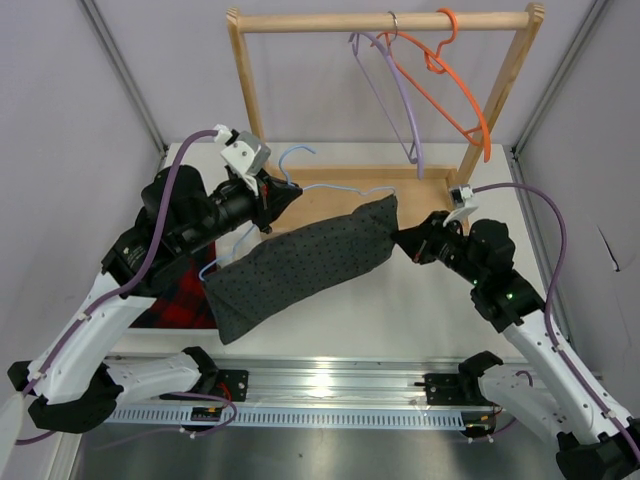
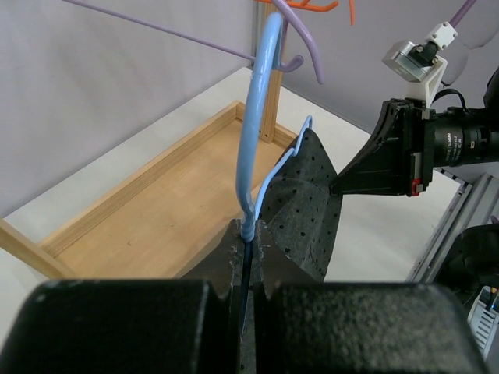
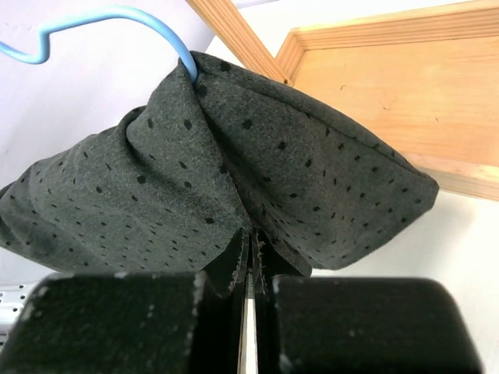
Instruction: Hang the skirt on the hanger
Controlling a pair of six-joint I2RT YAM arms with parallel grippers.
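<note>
The dark dotted skirt [image 1: 300, 265] hangs stretched in the air between my two grippers, sagging low toward the left. The pale blue wire hanger [image 1: 340, 187] runs into the skirt's upper end, and its hook [image 1: 290, 155] sticks up free. My left gripper [image 1: 285, 195] is shut on the hanger [image 2: 253, 117] at the twisted neck, seen closely in the left wrist view [image 2: 249, 234]. My right gripper [image 1: 400, 240] is shut on the skirt's right edge. In the right wrist view the cloth [image 3: 234, 156] bunches at the tips [image 3: 251, 238], and the hanger [image 3: 117, 15] pokes out of the skirt's top.
A wooden rack [image 1: 385, 20] stands at the back on a wooden tray base [image 1: 330, 200]. From its rail hang a lilac hanger [image 1: 395, 90] and an orange hanger [image 1: 450, 90]. A red-and-navy plaid garment [image 1: 180, 300] lies under the left arm. A metal rail [image 1: 320, 385] runs along the near edge.
</note>
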